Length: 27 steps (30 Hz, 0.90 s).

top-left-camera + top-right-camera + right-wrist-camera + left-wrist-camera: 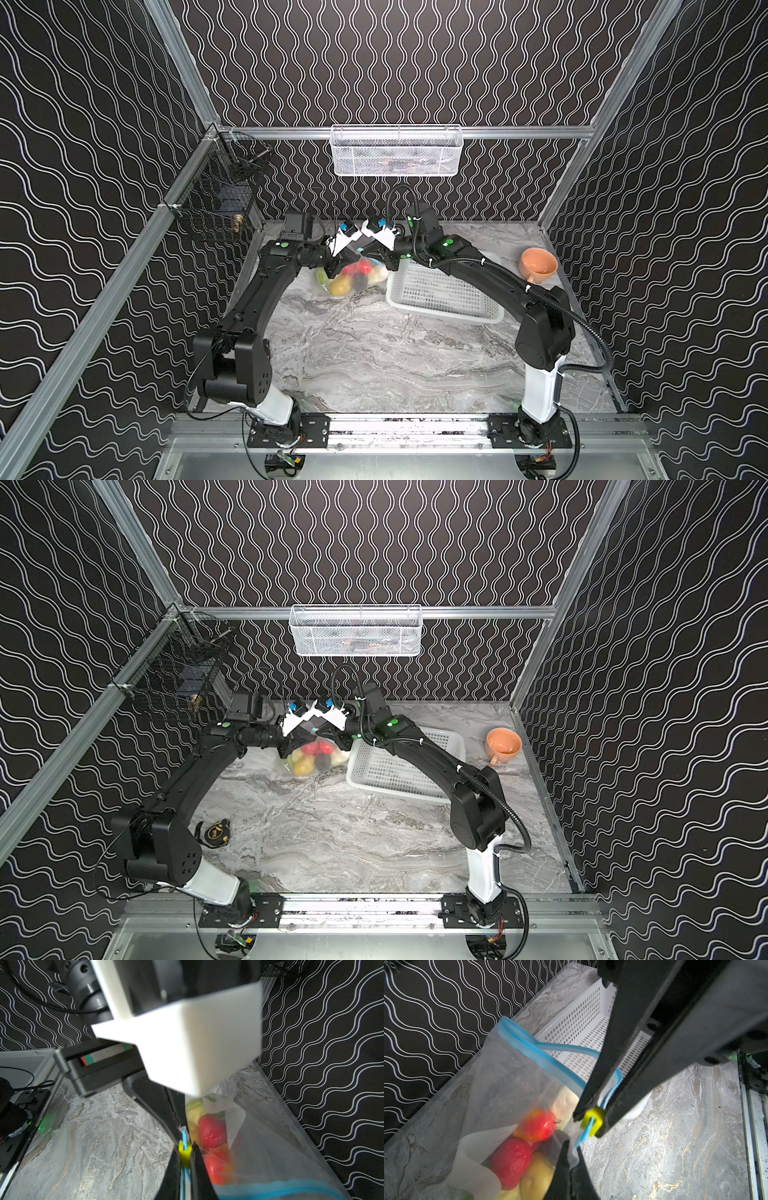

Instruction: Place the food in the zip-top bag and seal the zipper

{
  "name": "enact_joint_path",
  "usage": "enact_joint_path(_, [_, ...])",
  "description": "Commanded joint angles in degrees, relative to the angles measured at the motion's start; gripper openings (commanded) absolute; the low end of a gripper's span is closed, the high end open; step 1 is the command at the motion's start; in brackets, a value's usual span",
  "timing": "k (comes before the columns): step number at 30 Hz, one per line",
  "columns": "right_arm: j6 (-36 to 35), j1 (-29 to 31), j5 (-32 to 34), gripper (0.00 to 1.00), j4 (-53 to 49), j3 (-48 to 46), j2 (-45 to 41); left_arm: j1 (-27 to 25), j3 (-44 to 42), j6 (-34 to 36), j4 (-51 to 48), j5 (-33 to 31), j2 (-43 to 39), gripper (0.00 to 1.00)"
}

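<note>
Just beside the white basket (440, 291), at its end toward the left arm, we find the zip-top bag (359, 277) on the marble surface (374, 357). Both arms meet above it in both top views.

We record the food (529, 1147) inside the bag. A strawberry (511, 1162), a red-orange fruit, a yellow piece and a pale one show through the film. The bag's mouth lies nearer the basket than the food does.

The zipper (550, 1059) is unsealed over most of its length: its two blue tracks part into a loop in front of the basket wall. At one end of the strip sits the yellow tab (595, 1118).

The right pincer (590, 1124) is pressed together on that tab, one finger on each flank, and the right wrist view confirms the same grip. The left pincer (572, 1155) is closed on the clear film at the bag's corner. It grips just beside the tab, on the side away from the basket. Its fingertips and those of the right pincer are near but apart.

We cannot tell whether the bag's base bears fully on the surface.
</note>
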Motion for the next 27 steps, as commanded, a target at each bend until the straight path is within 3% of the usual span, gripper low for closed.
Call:
enact_joint_path(1, [-0.53,0.11,-0.98,0.02,0.96,0.52,-0.04,-0.07,0.55,0.96,-0.42,1.57,0.04,0.16])
enact_joint_path(5, [-0.75,0.04,-0.7,0.0,0.85,0.25,-0.02,-0.07,1.26,1.59,-1.66,1.22,0.09,0.29])
enact_joint_path(11, [-0.69,0.02,-0.75,0.0,1.29,-0.27,-0.19,-0.16,1.45,1.29,-1.35,1.4,-0.22,0.39])
enact_joint_path(19, [-0.66,0.02,-1.23,0.0,1.2,0.07,-0.13,-0.72,3.01,-0.46,-0.54,1.53,0.5,0.4])
enact_joint_path(24, [-0.48,0.02,-1.29,0.0,1.3,-0.18,-0.19,-1.21,4.15,-0.18,-1.09,1.34,0.61,0.35])
enact_joint_path(27, [-0.5,0.01,-1.54,0.0,1.35,-0.26,-0.2,-1.53,4.93,-0.14,-1.93,1.82,0.83,0.13])
